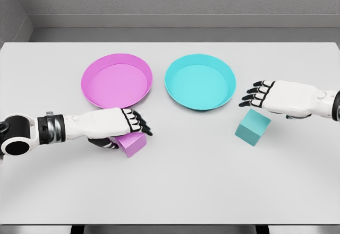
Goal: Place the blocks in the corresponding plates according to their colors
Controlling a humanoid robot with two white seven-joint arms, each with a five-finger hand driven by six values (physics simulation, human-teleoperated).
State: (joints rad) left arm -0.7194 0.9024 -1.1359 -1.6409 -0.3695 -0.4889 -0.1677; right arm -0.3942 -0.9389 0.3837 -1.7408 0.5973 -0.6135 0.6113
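Note:
A pink block [133,143] lies on the table just in front of the pink plate [90,85]. My left hand [127,130] reaches over it from the left, with its fingers [139,123] stretched across the block's top and the thumb [104,144] low at the block's left side. Part of the block is hidden under the hand, and the fingers are not clamped on it. A cyan block [253,127] rests to the right of the cyan plate [228,83]. My right hand [254,96] hovers just above and right of it, fingers spread, holding nothing.
Both plates sit side by side at the table's middle back, nearly touching, with nothing inside them. The white table [175,186] stretches wide in front of the blocks, and a grey wall stands behind it.

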